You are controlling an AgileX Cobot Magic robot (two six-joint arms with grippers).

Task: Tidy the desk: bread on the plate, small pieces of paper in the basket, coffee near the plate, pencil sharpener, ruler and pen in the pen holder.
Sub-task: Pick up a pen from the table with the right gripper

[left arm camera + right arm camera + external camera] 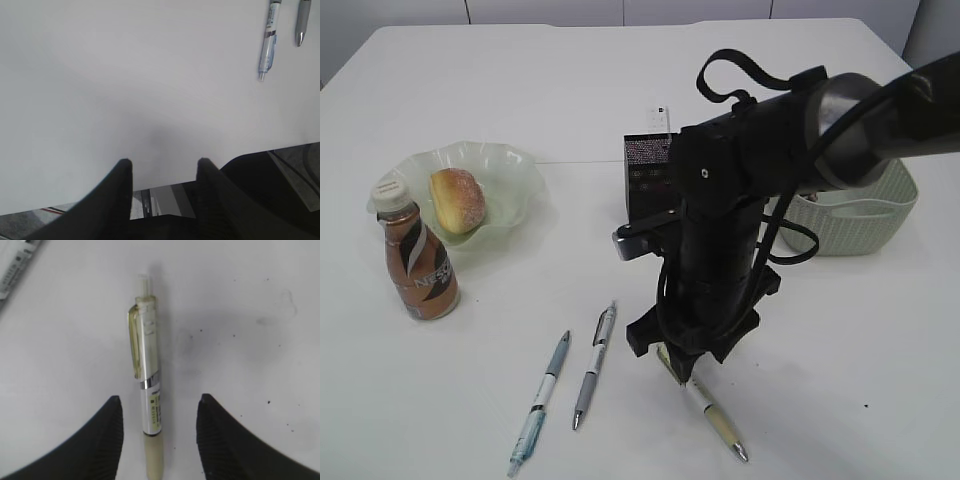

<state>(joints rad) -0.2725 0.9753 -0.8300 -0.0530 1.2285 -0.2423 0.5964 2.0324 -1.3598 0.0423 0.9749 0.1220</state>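
Bread lay on the plate, coffee just beside it. We saw the right tool standing open astride a yellow-clipped pen on the bench, gripping nothing. The left tool stood open and empty near the bench edge.

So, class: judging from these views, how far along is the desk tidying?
Done: bread on the plate, coffee beside it. In hand: the open right gripper straddles a yellow pen, not yet gripped. Left: all three pens go into the pen holder.
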